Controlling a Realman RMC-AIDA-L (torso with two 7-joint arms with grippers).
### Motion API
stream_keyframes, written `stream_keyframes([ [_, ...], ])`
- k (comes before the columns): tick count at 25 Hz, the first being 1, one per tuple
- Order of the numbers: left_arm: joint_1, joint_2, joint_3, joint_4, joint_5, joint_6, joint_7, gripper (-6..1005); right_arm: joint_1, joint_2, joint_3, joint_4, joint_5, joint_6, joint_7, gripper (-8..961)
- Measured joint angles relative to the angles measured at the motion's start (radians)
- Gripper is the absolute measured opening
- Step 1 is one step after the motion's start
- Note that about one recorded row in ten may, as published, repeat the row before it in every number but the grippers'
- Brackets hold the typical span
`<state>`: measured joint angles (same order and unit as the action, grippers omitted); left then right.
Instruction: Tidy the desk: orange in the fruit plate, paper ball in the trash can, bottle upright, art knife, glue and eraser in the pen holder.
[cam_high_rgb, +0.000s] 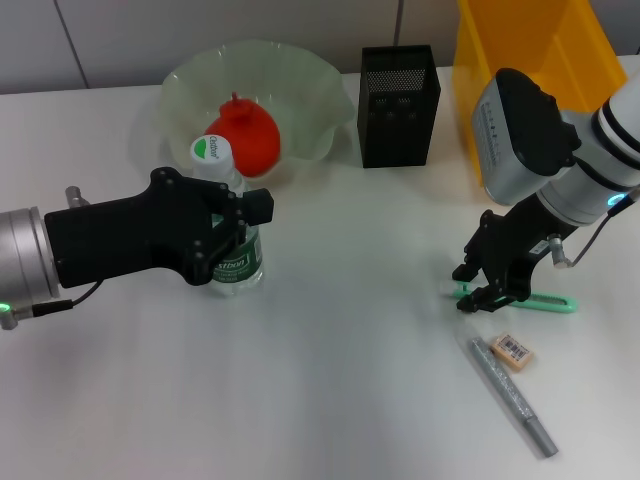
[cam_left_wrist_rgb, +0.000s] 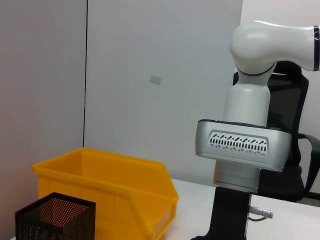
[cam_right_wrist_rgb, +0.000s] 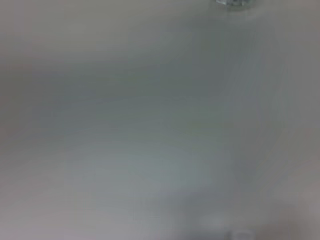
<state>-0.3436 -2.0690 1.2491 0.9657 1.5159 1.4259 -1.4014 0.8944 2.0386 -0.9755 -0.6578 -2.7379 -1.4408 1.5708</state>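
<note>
While left tool (cam_high_rgb: 232, 238) hovers by clear bottle (cam_high_rgb: 230, 225), right tool (cam_high_rgb: 487, 287) reaches for slim green knife (cam_high_rgb: 540, 301).

I count on worktop (cam_high_rgb: 330, 400): one orange (cam_high_rgb: 247, 136), one fruit plate (cam_high_rgb: 300, 80), one bottle (cam_high_rgb: 232, 255) behind left fingers (cam_high_rgb: 228, 240), one pen holder (cam_high_rgb: 398, 105), one trash can (cam_high_rgb: 530, 60). By right fingers (cam_high_rgb: 490, 292): one green art knife (cam_high_rgb: 545, 303), one eraser (cam_high_rgb: 511, 350), one grey pen-like stick (cam_high_rgb: 513, 396). Two arms seen.
</note>
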Motion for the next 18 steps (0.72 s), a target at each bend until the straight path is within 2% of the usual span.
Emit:
stream_keyframes([
  [11, 0.000, 0.001, -0.002, -0.010, -0.008, 0.001, 0.003, 19, -0.004, 0.001, 0.000, 0.000, 0.000, 0.024, 0.010, 371],
  [18, 0.000, 0.001, -0.002, -0.010, -0.008, 0.001, 0.003, 19, -0.006, 0.005, 0.000, 0.000, 0.000, 0.037, 0.025, 264],
])
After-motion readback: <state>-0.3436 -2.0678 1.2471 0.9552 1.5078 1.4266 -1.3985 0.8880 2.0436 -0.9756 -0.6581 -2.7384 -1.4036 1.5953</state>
